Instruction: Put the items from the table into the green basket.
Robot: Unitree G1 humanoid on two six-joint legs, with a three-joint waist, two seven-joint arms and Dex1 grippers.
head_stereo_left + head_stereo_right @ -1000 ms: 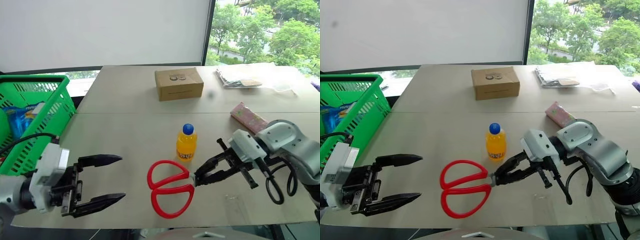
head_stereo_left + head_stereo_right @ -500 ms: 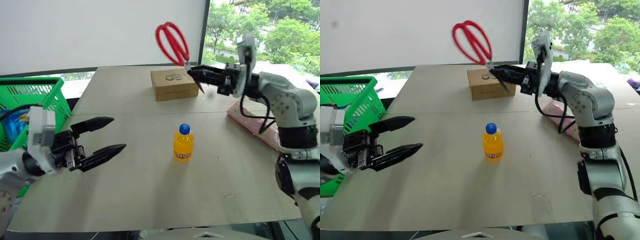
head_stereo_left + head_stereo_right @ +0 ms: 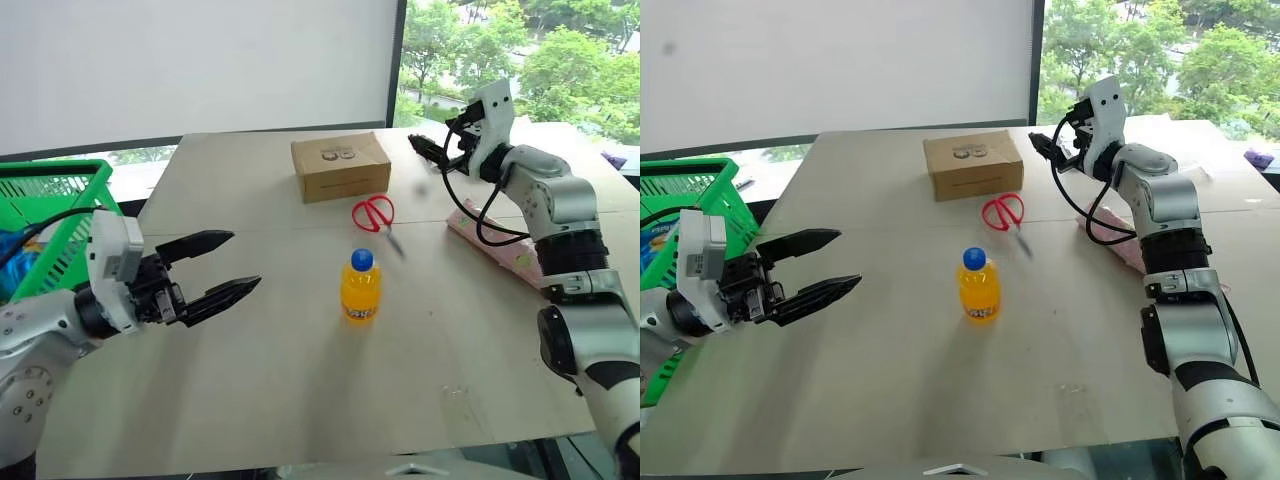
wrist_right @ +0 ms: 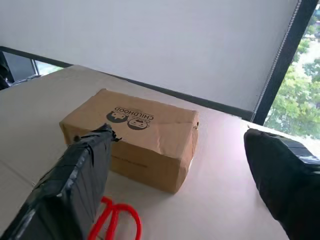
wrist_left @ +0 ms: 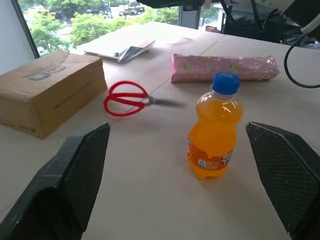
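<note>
The red-handled scissors (image 3: pixel 373 212) lie on the table (image 3: pixel 300 390) just in front of the brown cardboard box (image 3: pixel 340 166), their blades blurred. My right gripper (image 3: pixel 425 145) hangs open and empty above the table's far right, level with the box and apart from the scissors. The orange bottle (image 3: pixel 360 288) with its blue cap stands upright mid-table. My left gripper (image 3: pixel 245 260) is open, high over the table's left side, pointing at the bottle from a distance. The pink packet (image 3: pixel 500 245) lies at the right under my right arm. The green basket (image 3: pixel 60 215) stands off the left edge.
Clear plastic bags (image 5: pixel 120 48) lie at the far right of the table behind the packet. A blue packet (image 3: pixel 20 250) sits in the basket. A seam crosses the table behind the bottle. A window wall stands beyond the far edge.
My right gripper has opened and let go of the scissors, which dropped from high over the box to the table in front of it. The left gripper edged forward.
</note>
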